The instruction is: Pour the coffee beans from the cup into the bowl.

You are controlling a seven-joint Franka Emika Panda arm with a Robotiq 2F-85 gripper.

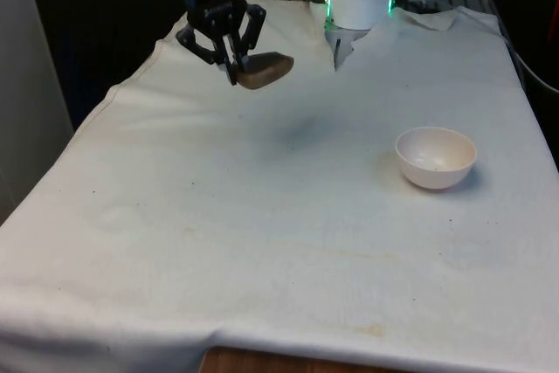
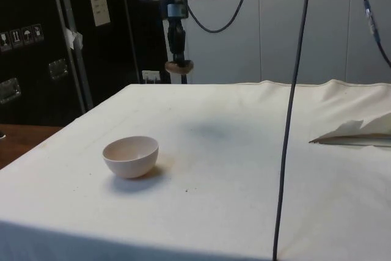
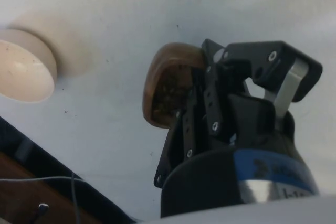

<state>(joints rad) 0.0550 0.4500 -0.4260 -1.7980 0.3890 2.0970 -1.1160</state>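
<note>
White cloth covers the whole table, lightly stained and creased, with black curtains behind it in the front view and dark cabinets at the edge of the side view. High above the cloth, toward the front view's left and far end, the black gripper hangs in the air with its fingers clamped on the rim of a small brown wooden cup. The cup is lifted clear of the table and held roughly upright, its mouth turned upward. In the wrist view the cup shows its open inside, where dark, speckled coffee beans sit against the wall. A faint grey shadow lies on the cloth beneath it.

A pale, off-white bowl stands upright on the cloth toward the front view's right, well apart from the cup and nearer the camera. In the side view the bowl sits low in the foreground while the cup hangs far behind and above it. A few dark specks dot the bowl's inside.
</note>
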